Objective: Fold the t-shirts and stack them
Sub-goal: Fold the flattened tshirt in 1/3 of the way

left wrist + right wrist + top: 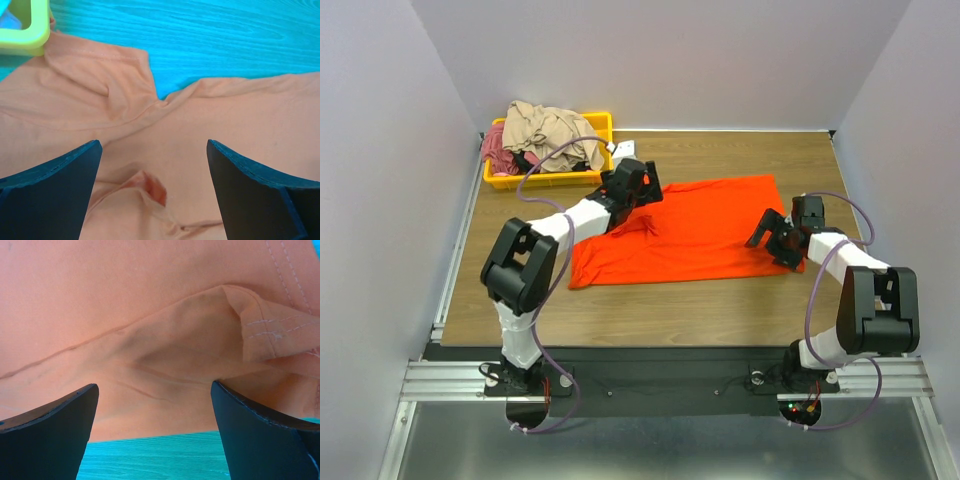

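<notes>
1. Three shirts: one orange shirt lies spread on the table. One beige shirt and one pink shirt are heaped in the single tray at the far left corner.
2. Two grippers: the left gripper is over the orange shirt's left end, the right gripper over its right edge — both spread wide, holding nothing.

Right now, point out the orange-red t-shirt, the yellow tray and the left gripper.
orange-red t-shirt [715, 230]: top view, middle of its body.
yellow tray [560, 180]: top view, near front wall.
left gripper [153, 146]: left wrist view, midway between its open fingertips.
</notes>
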Robot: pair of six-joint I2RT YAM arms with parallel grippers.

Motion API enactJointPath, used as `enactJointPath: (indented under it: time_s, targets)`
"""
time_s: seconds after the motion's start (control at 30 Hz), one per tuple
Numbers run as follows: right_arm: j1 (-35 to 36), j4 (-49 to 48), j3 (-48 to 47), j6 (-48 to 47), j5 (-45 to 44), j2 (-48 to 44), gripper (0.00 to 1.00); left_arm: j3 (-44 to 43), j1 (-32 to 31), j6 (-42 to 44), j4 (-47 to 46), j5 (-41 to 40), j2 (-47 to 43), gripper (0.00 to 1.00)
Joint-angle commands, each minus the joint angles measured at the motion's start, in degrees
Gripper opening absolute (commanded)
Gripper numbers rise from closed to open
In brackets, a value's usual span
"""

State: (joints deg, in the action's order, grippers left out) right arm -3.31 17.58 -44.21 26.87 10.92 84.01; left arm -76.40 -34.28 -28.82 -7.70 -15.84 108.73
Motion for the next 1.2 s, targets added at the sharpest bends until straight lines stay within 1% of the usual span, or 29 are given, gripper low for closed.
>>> enactJointPath:
  time_s: [0.0, 0.1, 0.2, 0.27, 0.4, 0.53, 0.6, 0.83, 0.97, 1.1, 1.17]
  targets:
    - [0.5, -0.7, -0.7, -1.1, -1.3, -2.0, 1.0, 8.7, -0.3, -0.6, -1.8, 1.4, -9.3, 0.98]
    - [0.5, -0.7, -0.7, -1.1, -1.1, -1.5, 1.0, 15.6, -1.0, -3.6, -3.1, 4.2, -13.1, 0.99]
    - [0.5, -0.7, -0.5, -1.2, -1.2, -0.9, 1.0, 19.9, -2.7, -4.1, -5.5, 6.6, -14.2, 0.99]
    - [0.5, -0.7, -0.4, -1.4, -1.2, -0.3, 1.0, 20.2, -2.6, -3.2, -7.1, 8.2, -13.2, 0.99]
    - [0.5, -0.7, -0.2, -1.3, -1.7, 0.1, 1.0, 16.2, -2.5, -2.4, -3.4, 5.8, -9.2, 0.98]
    - [0.5, -0.6, -0.4, -1.4, -2.4, 0.2, 1.0, 15.0, -2.3, -1.8, -3.5, 5.6, -6.6, 0.98]
    - [0.5, -0.5, -0.4, -1.3, -2.2, 0.6, 1.0, 13.4, -2.2, -0.7, -2.9, 3.6, -5.4, 0.98]
    - [0.5, -0.3, -0.4, -1.4, -3.0, 0.5, 1.0, 10.0, -1.5, 0.7, -1.8, 2.1, -2.6, 0.99]
    - [0.5, -0.2, -0.5, -1.4, -3.1, 0.4, 1.0, 7.9, 0.0, 2.6, -3.1, 0.7, 0.2, 0.98]
    - [0.5, 0.0, -0.4, -1.6, -3.4, 0.1, 1.0, 3.7, 1.8, 4.5, -5.4, 3.8, 3.5, 0.98]
    - [0.5, -0.1, -0.5, -1.6, -3.3, 0.1, 1.0, 3.0, 2.0, 5.8, -7.1, 4.0, 4.1, 0.98]
